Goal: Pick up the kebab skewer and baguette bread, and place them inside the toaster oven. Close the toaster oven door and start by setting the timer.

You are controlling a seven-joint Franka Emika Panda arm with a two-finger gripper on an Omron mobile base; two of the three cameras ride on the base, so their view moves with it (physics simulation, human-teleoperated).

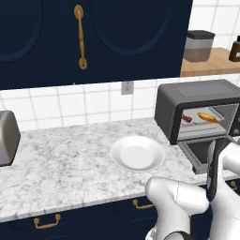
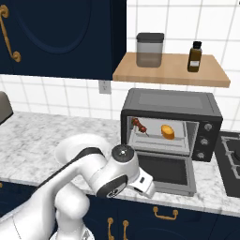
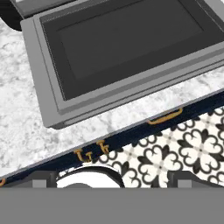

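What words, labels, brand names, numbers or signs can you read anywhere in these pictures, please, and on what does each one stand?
None can be read.
toaster oven: its round knobs carry no legible markings; too small to tell.
dark bottle on the wooden shelf: the paler patch on its front may be a label, with no readable text.
grey canister: plain, no print.

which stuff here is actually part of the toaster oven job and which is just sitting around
Part of the job:
- toaster oven
- toaster oven door, folded down open
- baguette bread, on the rack inside
- kebab skewer, on the rack inside
- control knobs
- gripper, open and empty

Just sitting around:
- white plate
- silver toaster
- grey canister
- brown bottle
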